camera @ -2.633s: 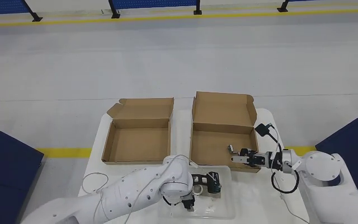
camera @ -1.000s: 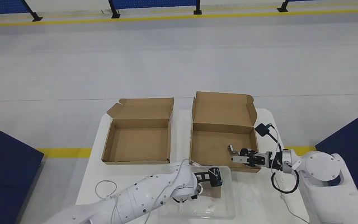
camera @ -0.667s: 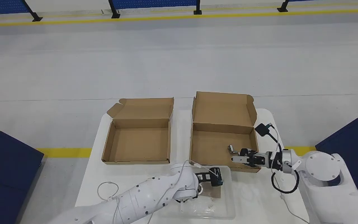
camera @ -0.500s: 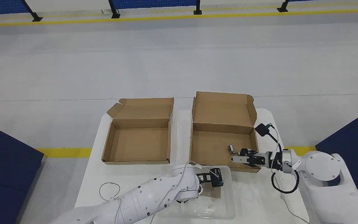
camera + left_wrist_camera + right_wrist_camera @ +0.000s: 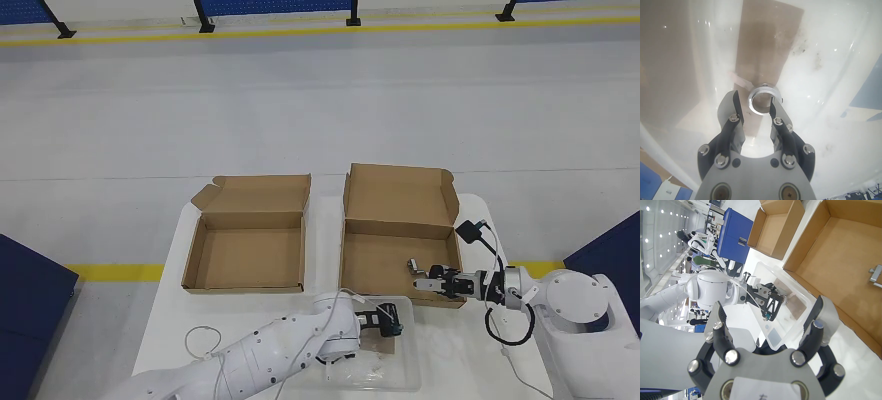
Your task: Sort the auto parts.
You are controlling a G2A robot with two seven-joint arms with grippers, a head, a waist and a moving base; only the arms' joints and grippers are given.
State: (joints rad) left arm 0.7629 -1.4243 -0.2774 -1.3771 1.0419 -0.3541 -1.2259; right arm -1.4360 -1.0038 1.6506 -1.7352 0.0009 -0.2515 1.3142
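A silver metal ring (image 5: 763,94) lies on the floor of the clear plastic bin (image 5: 829,75). My left gripper (image 5: 755,107) is low in the bin, open, with the ring at its tips. One fingertip (image 5: 773,108) overlaps the ring's rim and the other stands just outside it. From above, the left gripper (image 5: 385,320) is near the middle of the bin (image 5: 413,352). My right gripper (image 5: 425,281) is open and holds nothing, at the front right corner of the right cardboard box (image 5: 380,262). A small grey metal part (image 5: 874,275) lies inside that box.
The left cardboard box (image 5: 245,258) stands open beside the right one, both with lids folded back. The bin sits on the white table (image 5: 455,345) just in front of the boxes. Blue cabinets (image 5: 30,300) flank the table.
The left arm has swung to the right over the bin and its gripper has edged toward the bin's middle. The right arm has stayed still.
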